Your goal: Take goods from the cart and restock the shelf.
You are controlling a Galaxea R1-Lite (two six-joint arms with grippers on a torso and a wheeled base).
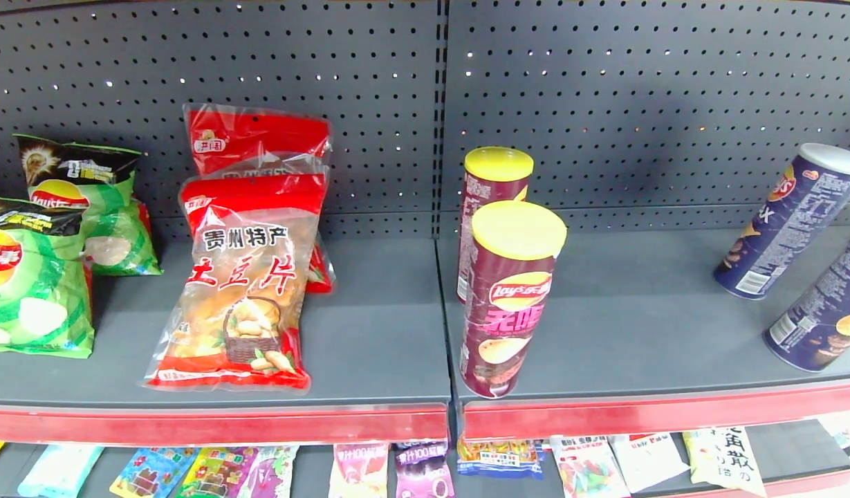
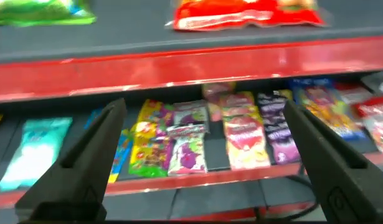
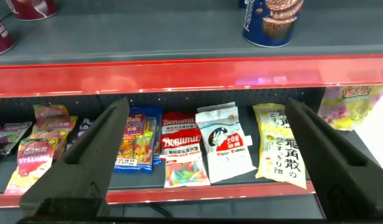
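L claw [image 2: 203,106] and R claw [image 3: 207,102], both spread apart, empty, face the shelf [image 1: 369,332] front; bags [image 1: 241,290] and cans [image 1: 511,297] stand on it. Step, prob.: btwn picks; next calls for fetching stock from the cart.

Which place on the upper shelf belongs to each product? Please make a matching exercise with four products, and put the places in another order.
Products:
1. green chip bags
2. red snack bags
3. maroon canisters
4. blue canisters

Places on the shelf:
A. at the right end
B. at the left end
C. just right of the centre
D. between the left end and the centre

Pairs: 1-B, 2-D, 3-C, 4-A
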